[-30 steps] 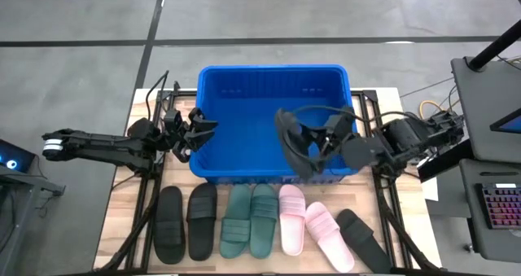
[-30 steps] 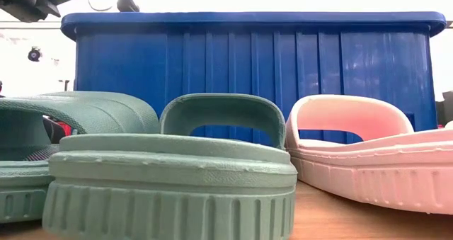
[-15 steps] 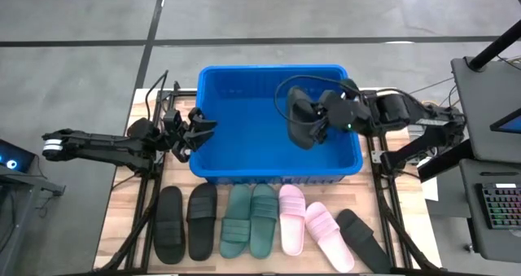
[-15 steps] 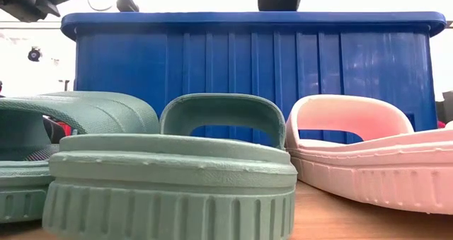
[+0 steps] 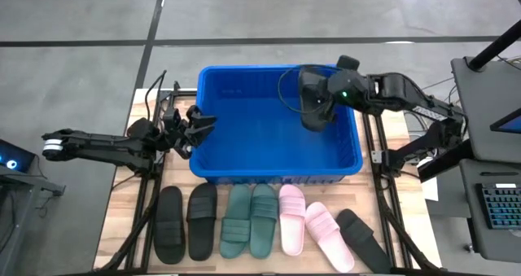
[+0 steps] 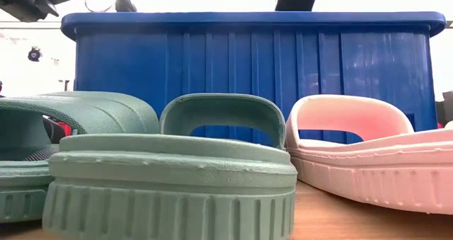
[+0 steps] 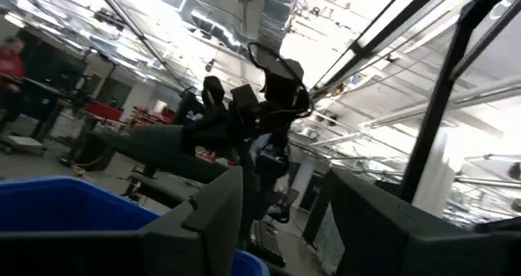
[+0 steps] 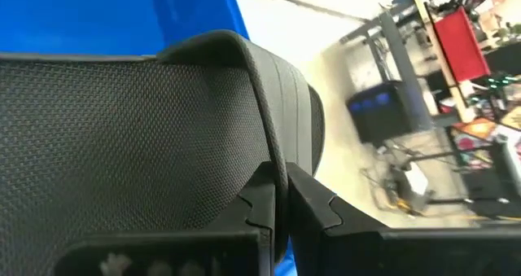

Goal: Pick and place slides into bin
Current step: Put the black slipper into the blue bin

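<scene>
Overhead, the right gripper [image 5: 324, 103] hangs above the far right part of the blue bin [image 5: 213, 138], its jaws clamped on a black slide [image 5: 310, 101] held on edge over the bin's inside. In the right wrist view the 2 fingers [image 8: 313, 199] pinch the rim of that slide [image 8: 122, 138], whose textured sole fills most of the frame, with blue bin wall [image 8: 98, 15] behind. The low view shows only a dark piece of the arm poking above the bin's rim [image 6: 248, 17].

The left gripper [image 5: 195, 127] waits at the bin's left wall, its fingertips over the rim, jaws spread and holding nothing.

On the wooden surface [image 5: 122, 219] in front of the bin, 7 slides lie in a row: 2 black ones [image 5: 186, 223] at the left, 2 dark green ones [image 5: 249, 219] touching each other, 2 pink ones [image 5: 309, 227], and 1 black one [image 5: 362, 239] angled at the right end. From the surface level a green slide [image 6: 170, 176] and a pink slide [image 6: 361, 155] loom close.
</scene>
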You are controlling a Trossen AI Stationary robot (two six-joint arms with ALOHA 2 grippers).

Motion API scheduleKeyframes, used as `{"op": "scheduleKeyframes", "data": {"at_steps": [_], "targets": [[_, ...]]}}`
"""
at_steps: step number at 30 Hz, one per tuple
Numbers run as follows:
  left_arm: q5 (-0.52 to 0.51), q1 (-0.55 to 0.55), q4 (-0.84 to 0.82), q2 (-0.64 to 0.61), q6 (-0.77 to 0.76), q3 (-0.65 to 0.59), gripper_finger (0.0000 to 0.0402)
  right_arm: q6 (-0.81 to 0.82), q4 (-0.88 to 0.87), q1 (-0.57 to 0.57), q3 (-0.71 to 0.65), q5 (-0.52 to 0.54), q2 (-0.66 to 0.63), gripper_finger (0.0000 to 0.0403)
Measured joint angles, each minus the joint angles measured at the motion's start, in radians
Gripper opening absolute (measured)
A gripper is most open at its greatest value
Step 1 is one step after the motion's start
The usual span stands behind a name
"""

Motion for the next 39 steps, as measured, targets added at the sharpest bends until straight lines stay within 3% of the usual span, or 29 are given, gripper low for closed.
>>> {"op": "scheduleKeyframes", "data": {"at_steps": [9,20,39], "targets": [[-0.087,0.000,0.000,0.001,0.002,0.000,0.0169,-0.217,0.002,-0.105,-0.062,-0.005,0.061,0.0008],[-0.137,0.000,0.000,0.004,0.005,0.000,0.0169,-0.254,0.022,-0.160,-0.223,-0.088,0.060,0.0008],[-0.136,0.000,0.000,0.009,0.050,0.000,0.0169,-0.362,0.349,-0.240,-0.535,-0.127,0.073,0.0008]]}}
